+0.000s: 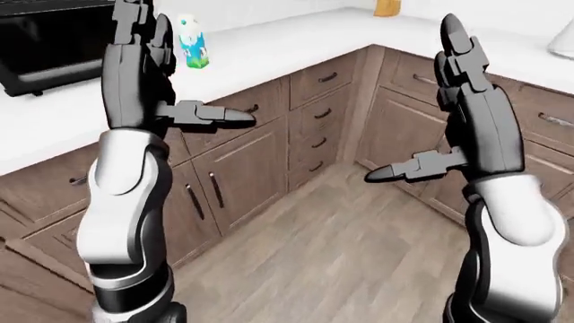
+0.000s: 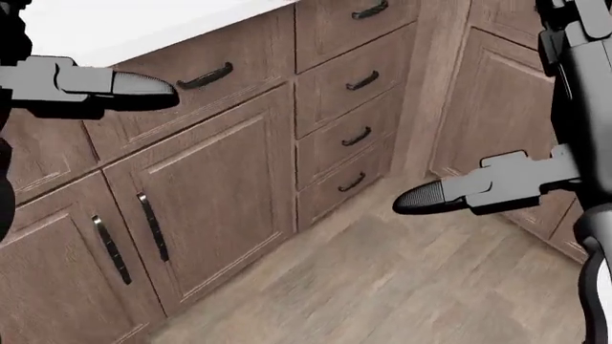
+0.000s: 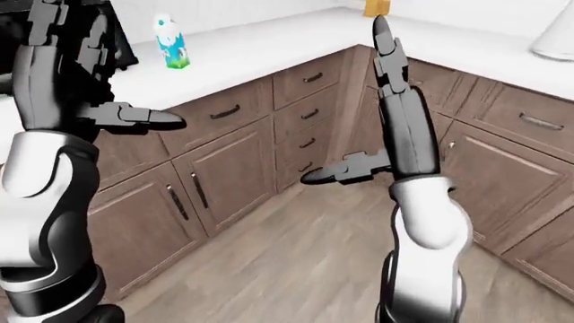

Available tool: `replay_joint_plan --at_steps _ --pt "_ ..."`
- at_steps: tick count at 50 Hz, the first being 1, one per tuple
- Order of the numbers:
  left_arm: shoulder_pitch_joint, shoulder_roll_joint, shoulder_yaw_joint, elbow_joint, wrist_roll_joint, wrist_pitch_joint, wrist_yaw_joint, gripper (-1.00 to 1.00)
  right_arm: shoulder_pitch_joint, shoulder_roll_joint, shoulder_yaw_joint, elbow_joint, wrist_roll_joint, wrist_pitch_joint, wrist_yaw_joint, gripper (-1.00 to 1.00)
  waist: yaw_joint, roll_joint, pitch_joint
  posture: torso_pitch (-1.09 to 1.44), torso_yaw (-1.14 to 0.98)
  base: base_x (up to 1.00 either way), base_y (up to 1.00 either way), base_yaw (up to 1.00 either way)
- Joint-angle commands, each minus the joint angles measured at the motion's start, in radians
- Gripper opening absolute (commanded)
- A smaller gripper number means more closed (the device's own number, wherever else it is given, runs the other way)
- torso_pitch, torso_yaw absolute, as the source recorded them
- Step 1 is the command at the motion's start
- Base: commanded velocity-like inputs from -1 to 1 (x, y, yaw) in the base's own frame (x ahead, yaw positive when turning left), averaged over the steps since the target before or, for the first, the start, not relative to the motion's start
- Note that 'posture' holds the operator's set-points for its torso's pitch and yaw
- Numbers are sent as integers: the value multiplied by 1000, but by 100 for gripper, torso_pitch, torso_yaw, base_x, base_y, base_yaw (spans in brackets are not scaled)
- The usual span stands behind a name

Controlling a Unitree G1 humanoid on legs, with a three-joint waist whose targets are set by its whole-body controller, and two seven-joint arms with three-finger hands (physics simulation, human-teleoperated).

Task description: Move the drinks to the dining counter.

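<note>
A white drink carton with blue and green print stands upright on the white counter, at the top left of the left-eye view. An orange container shows only partly at the top edge, farther along the counter. My left hand is raised, open and empty, its fingers pointing up just left of the carton in the picture. My right hand is also raised and open, holding nothing, in front of the corner cabinets. In the head view the two thumbs and parts of both hands show.
Brown cabinets and a drawer stack run under an L-shaped counter that turns a corner. A black microwave sits at the top left. A white object stands on the counter at the right. Wood floor lies below.
</note>
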Motion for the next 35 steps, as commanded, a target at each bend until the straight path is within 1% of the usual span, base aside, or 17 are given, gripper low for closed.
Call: replay_joint_plan --at_steps 1,3,6,11,13,14,15,16,17,18,21,25,27,28,29,32,35 --pt "-24 13 21 -20 3 -13 6 100 -24 -1 6 -9 9 -34 -7 100 7 22 -34 0 0 30 0 98" --pt "-29 15 21 -17 1 -12 7 100 -32 -2 7 4 13 -39 -9 100 10 23 -8 0 0 30 0 98" --pt "-31 17 21 -12 0 -15 7 100 -41 -5 6 12 17 -39 -9 100 36 -12 -15 0 0 30 0 98" --pt "-25 15 19 -7 3 -25 5 100 -40 -4 8 17 21 -42 -11 100 38 -68 11 0 0 30 0 94" --pt "-20 15 19 -11 3 -25 4 100 -33 -1 9 18 22 -49 -16 100 38 -101 13 0 0 30 0 91" --pt "-23 15 20 -13 2 -22 4 100 -32 -3 10 15 20 -46 -14 100 35 -128 7 0 0 32 0 80" --pt "-22 16 20 -15 2 -22 4 100 -31 -1 7 7 23 -42 -13 100 24 -167 -10 0 0 36 0 64" --pt "-20 15 21 -15 2 -23 4 100 -27 -3 7 -1 20 -37 -11 100 10 -115 6 0 0 39 0 51" --pt "-17 16 20 -15 4 -25 3 100 -24 -3 7 -2 21 -38 -11 100 18 -129 17 0 0 38 0 51" --pt "-18 15 21 -16 3 -23 5 100 -25 -2 6 -3 22 -38 -12 100 11 -127 13 0 0 39 0 50" --pt "-14 14 19 -17 5 -27 4 100 -17 0 3 -12 26 -40 -14 100 2 -106 4 0 0 43 0 37" --pt "-11 9 14 -14 10 -33 5 100 -15 -3 9 -14 21 -36 -13 100 -18 -54 12 0 0 50 0 21" --pt "-8 7 12 -12 15 -37 4 100 -11 -2 8 -17 19 -35 -11 100 -25 -24 0 0 0 50 0 26" --pt "-7 8 14 -13 16 -38 2 100 -11 -2 8 -17 17 -35 -11 100 -28 -2 -5 0 0 48 0 27" --pt "-8 8 18 -16 13 -33 1 100 -13 -1 9 -17 16 -35 -12 100 -29 30 -21 0 0 49 0 27" --pt "-3 11 22 -22 11 -32 -2 100 -13 0 13 -15 11 -35 -11 100 -15 29 7 0 0 50 0 31" --pt "-1 11 20 -22 11 -33 -1 100 -14 1 15 -9 7 -39 -10 100 6 0 -3 0 0 50 0 45"
